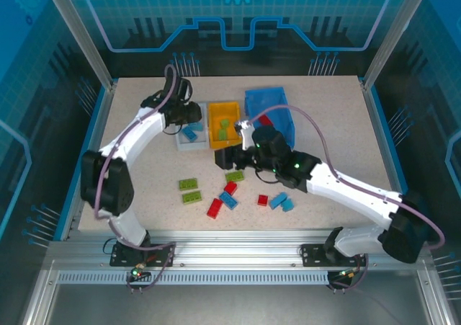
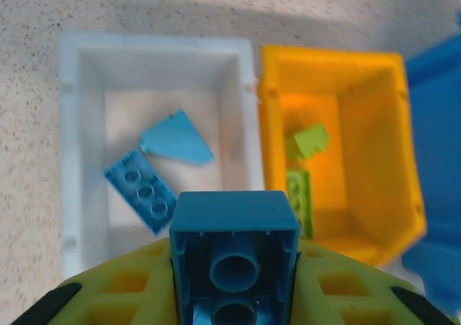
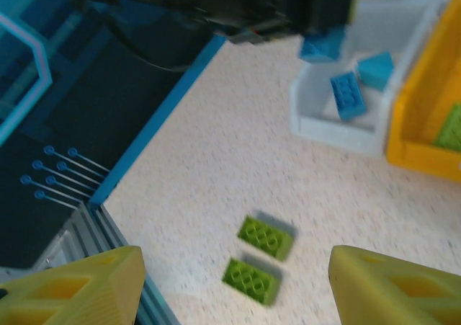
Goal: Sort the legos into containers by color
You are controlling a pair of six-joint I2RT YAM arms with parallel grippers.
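Directly above the white bin (image 2: 72,159) hangs the left gripper (image 2: 234,282). Its yellow fingers (image 2: 122,289) are clamped on a blue brick (image 2: 234,224), whose hollow underside faces the wrist camera. From the right wrist, the same brick (image 3: 320,45) shows over the white bin's far end.

Inside the white bin lie two more blue pieces. A studded brick (image 2: 140,192) sits by its left wall, and a smooth wedge (image 2: 176,139) lies just beyond that, corner to corner.

The yellow bin (image 2: 374,159) stands right of the white bin, wall against wall, and holds two green pieces (image 2: 308,141). Farther right of the white bin, past the yellow one, is the blue bin (image 2: 436,137). From above, a bit of red (image 1: 266,120) shows inside it.

The right gripper (image 3: 235,260) hovers nearer than the white bin and a little to its right, over the table (image 1: 338,123). Its jaws are wide apart with nothing between them.

On the table just near of the white bin lies a green pair (image 3: 265,237) of bricks, side by side.

The other loose bricks lie near and right of the white bin:
- A third green brick (image 1: 234,176).
- Three red bricks (image 1: 214,208).
- Three blue bricks (image 1: 278,199).
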